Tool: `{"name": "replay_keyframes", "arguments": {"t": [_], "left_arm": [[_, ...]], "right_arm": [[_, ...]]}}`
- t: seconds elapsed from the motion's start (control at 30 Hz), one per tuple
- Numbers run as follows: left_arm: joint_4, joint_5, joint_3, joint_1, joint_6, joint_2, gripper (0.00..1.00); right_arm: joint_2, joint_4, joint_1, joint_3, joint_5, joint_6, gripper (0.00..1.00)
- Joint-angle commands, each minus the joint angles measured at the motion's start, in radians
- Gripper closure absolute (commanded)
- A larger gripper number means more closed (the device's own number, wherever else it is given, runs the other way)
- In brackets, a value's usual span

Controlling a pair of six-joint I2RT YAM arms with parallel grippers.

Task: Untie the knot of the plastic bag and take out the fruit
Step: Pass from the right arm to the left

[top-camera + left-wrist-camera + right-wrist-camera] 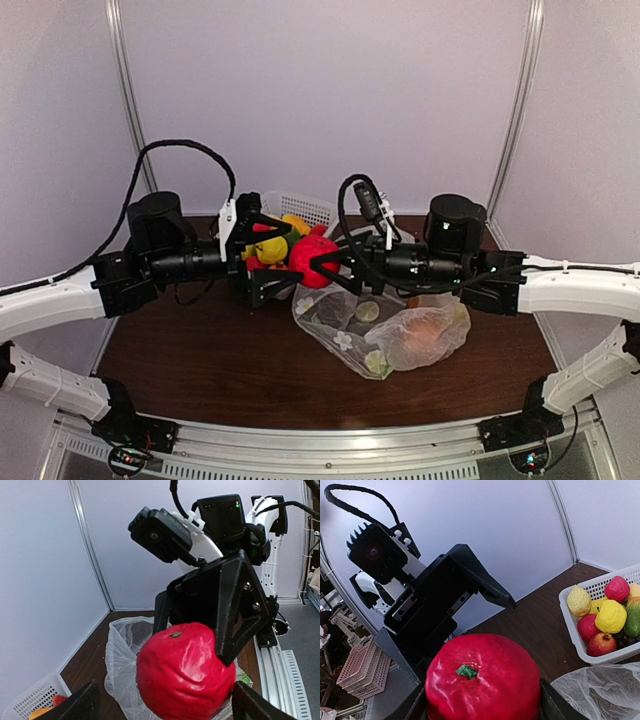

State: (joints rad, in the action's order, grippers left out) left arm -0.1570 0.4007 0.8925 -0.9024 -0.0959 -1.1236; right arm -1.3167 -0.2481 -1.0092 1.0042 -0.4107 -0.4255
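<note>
Top external view: right gripper (318,259) clamped on the red fruit (306,272) above the surface (200,350); left gripper (290,256) spread apart; plastic bag (395,335) below. Right wrist view best shows the filled basket (572,630).

A glossy red fruit (311,256) with a small green stalk mark on top hangs in the air above the table (200,360), clamped between the black fingers of the right gripper (322,262). Just below it and to the right, the plastic bag (350,325) lies slumped on the brown tabletop. Its clear, crinkly film is printed with white flowers and green lime slices, and its top gapes loosely. An orange fruit (430,336) shows through the film at the bag's right end. The knot cannot be made out.
</note>
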Motion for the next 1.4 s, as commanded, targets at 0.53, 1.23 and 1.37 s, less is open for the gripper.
{"name": "replay_keyframes", "arguments": {"t": [0.53,1.23,1.37], "left_arm": [[0.064,0.168,0.096,-0.006,-0.009,-0.116,0.08],[0.085,0.130,0.103,-0.013,-0.017,-0.121,0.34],[0.085,0.116,0.103,-0.013,-0.009,-0.122,0.40]], "right_arm": [[-0.037,-0.010,0.003,0.043,-0.100,-0.027,0.42],[-0.016,-0.023,0.003,0.019,-0.079,-0.028,0.30],[0.000,-0.023,0.003,0.002,-0.061,-0.021,0.23]]}}
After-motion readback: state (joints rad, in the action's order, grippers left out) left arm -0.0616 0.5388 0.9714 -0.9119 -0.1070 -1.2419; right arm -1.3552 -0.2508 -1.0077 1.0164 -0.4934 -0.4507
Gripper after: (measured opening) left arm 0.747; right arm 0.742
